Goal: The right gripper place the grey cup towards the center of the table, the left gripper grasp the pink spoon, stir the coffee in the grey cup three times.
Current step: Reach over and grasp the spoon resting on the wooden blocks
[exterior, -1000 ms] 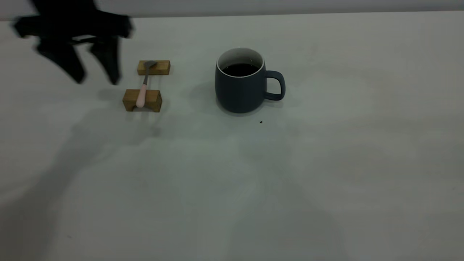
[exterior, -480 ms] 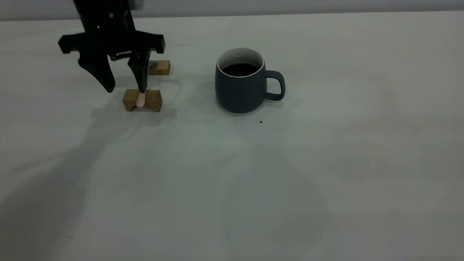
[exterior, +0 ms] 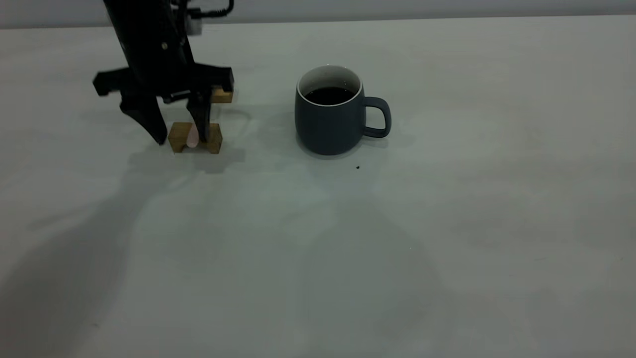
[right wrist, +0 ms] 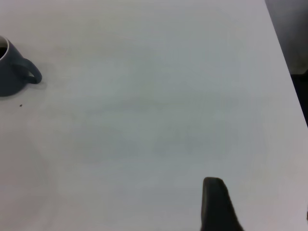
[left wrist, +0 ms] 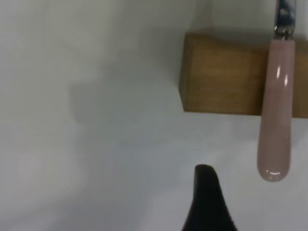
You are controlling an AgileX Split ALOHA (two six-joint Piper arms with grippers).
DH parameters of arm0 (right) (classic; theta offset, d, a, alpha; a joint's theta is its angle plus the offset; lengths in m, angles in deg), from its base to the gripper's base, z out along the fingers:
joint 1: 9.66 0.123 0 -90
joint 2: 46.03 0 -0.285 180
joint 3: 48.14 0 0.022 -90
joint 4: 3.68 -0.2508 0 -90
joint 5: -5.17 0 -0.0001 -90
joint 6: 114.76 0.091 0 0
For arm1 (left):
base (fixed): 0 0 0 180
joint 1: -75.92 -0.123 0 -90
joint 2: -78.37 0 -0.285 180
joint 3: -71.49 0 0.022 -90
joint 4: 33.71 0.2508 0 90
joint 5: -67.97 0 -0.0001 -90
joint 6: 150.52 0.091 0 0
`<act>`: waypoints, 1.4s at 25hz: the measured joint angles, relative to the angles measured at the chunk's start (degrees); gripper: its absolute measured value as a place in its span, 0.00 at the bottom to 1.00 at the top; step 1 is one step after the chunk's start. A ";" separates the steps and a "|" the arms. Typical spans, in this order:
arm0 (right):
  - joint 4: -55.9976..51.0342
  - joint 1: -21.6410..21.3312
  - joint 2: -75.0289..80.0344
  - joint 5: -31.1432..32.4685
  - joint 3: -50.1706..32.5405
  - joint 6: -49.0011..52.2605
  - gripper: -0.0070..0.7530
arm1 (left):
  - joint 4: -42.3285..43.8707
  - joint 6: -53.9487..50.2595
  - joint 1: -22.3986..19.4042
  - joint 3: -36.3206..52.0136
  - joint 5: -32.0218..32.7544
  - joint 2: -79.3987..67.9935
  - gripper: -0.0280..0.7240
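The left gripper (exterior: 182, 135) is seen low over the desk (exterior: 447, 223) at about ten o'clock in the exterior view, its black body rising toward the far edge. Its jaws are spread wide and nothing is held between them. One finger (exterior: 149, 119) is placed just outside the near wooden block (exterior: 214, 139), at its nine o'clock side; the other finger (exterior: 201, 119) is set in front of the block's middle. The pink spoon (exterior: 192, 138) is straddled by the two fingers, and only its rounded pink handle end is left showing on the near block. Whether either finger is touching the spoon cannot be told.

A far wooden block (exterior: 222, 95) is glimpsed behind the gripper's crossbar, at twelve o'clock from the near one.

In the left wrist view the spoon's pale handle (left wrist: 275, 110) is shown lying across the block (left wrist: 221, 74), its tip overhanging the bare desk, with one black fingertip (left wrist: 207, 202) close by and apart from it.

The grey cup (exterior: 328, 117) is stood upright near the desk's centre, at three o'clock from the blocks and well apart from them, handle turned to three o'clock. The coffee (exterior: 329, 95) is seen dark inside it.

The right gripper (right wrist: 216, 204) is held well away from the cup, with one dark fingertip visible in the right wrist view; its opening cannot be told.
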 joint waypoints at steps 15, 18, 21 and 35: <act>0.00 0.00 0.00 0.00 0.00 0.00 0.63 | -0.84 0.00 0.00 -0.17 -4.45 -3.13 0.82; 0.00 0.00 0.00 0.00 0.00 0.00 0.63 | -1.75 0.00 0.00 -0.98 -4.82 -4.02 0.82; 0.00 0.00 0.00 0.00 0.00 0.00 0.63 | -2.25 -0.05 0.00 -2.30 -4.80 -4.99 0.82; 0.00 0.00 0.00 0.00 0.00 0.00 0.63 | -2.39 -0.04 0.00 -2.78 -1.43 -5.08 0.39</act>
